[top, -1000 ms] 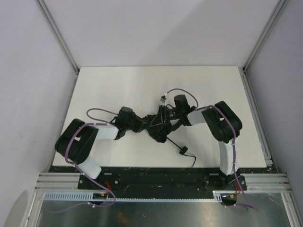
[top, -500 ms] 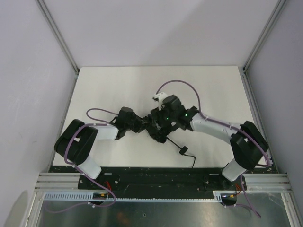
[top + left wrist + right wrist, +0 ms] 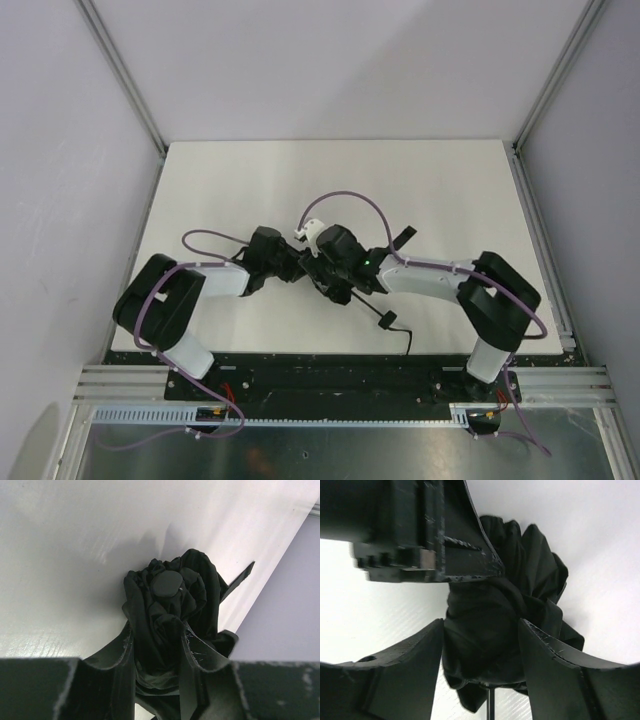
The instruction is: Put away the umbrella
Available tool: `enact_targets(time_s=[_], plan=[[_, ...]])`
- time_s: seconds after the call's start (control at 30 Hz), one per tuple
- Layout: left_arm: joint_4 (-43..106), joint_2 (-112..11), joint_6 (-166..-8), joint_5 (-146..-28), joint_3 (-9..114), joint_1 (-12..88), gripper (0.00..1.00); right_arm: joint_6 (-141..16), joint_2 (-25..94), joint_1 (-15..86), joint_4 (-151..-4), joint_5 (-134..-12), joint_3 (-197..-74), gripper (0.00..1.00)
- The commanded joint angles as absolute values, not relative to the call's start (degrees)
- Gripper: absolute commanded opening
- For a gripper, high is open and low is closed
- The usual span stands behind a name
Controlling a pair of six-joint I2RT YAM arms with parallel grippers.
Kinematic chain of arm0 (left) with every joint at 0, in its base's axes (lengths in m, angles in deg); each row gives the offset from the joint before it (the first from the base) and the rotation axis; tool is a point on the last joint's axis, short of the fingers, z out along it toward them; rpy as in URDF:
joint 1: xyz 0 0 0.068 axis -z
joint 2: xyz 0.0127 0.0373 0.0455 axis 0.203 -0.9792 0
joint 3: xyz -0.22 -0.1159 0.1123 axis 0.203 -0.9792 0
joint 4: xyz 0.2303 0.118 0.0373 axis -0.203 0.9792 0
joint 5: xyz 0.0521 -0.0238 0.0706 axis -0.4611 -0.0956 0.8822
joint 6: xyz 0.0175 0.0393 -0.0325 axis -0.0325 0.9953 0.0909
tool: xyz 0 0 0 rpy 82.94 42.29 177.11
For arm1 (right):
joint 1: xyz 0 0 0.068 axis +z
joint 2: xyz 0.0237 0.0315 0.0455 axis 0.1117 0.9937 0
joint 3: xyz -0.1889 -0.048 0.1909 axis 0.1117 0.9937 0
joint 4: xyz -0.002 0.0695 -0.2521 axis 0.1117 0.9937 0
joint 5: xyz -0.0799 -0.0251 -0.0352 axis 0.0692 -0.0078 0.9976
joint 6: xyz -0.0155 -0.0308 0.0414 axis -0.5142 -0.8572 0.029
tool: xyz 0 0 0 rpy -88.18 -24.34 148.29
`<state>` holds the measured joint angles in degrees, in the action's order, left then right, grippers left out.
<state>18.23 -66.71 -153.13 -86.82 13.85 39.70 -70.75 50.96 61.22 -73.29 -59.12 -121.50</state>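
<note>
Pinching the crumpled, matte black umbrella [image 3: 169, 592], the left hand [image 3: 157, 642] grips tight; the right hand [image 3: 481, 635] straddles it, parted.

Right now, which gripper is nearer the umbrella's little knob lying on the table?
Right. The right gripper straddles the umbrella just up-left of its knob; the left gripper grips it farther left.

The top camera looks down on the table [image 3: 250, 180] from high at its 6 o'clock edge, facing 12. The left wrist camera sits at 9 o'clock of the umbrella [image 3: 170, 610] and faces 3. The right sits at 3 and faces 9. Both are very near and share that bundle with the top view.
</note>
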Motion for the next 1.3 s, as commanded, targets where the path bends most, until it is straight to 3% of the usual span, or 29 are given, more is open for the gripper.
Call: enact_targets(time_s=[0.0, 0.2, 0.37, 0.43, 0.67, 0.73, 0.8, 0.9, 0.97, 1.0, 1.07, 1.27], plan=[[29.62, -67.28, -149.69, -84.97, 11.76, 40.28, 0.06, -71.9, 54.89, 60.89, -75.8, -54.86, -120.86, 0.67], [29.72, -67.02, -150.61, -86.14, 12.08, 40.28, 0.06, -69.78, 59.13, 61.82, -75.33, -54.9, -119.08, 0.77], [29.79, -66.8, -151.05, -87.15, 12.54, 40.28, 0.05, -65.78, 64.02, 63.44, -75.0, -53.23, -118.54, 0.75], [29.82, -66.41, -151.13, -87.34, 12.51, 40.28, 0.05, -64.01, 66.33, 63.27, -74.7, -52.91, -118.34, 0.64], [29.88, -64.03, -150.89, -87.98, 12.46, 40.04, 0.07, -63.0, 68.8, 62.24, -76.0, -54.19, -116.01, 0.06], [29.73, -62.38, -149.4, -87.1, 12.6, 39.73, 0.15, -63.73, 67.87, 61.48, -77.04, -57.26, -114.72, 0.02], [29.57, -59.64, -147.91, -86.14, 12.48, 39.22, 0.3, -64.29, 66.72, 60.3, -79.45, -62.11, -113.65, 0.0], [29.34, -55.51, -146.23, -85.57, 12.24, 38.02, 0.6, -64.12, 65.58, 57.57, -82.15, -71.73, -112.68, 0.0], [29.31, -53.41, -145.64, -86.3, 11.86, 37.25, 0.86, -63.33, 65.38, 55.43, -83.52, -78.04, -112.4, 0.0], [29.31, -52.57, -145.68, -86.89, 11.48, 36.87, 0.93, -62.66, 65.25, 54.43, -84.29, -80.99, -112.22, 0.0], [29.11, -51.32, -146.45, -88.09, 10.47, 36.31, 0.98, -61.25, 64.99, 52.94, -86.16, -86.37, -111.86, 0.0], [28.27, -53.47, -149.24, -90.72, 9.72, 36.08, 0.99, -54.68, 64.83, 49.43, -93.83, -98.73, -109.6, 0.0]])
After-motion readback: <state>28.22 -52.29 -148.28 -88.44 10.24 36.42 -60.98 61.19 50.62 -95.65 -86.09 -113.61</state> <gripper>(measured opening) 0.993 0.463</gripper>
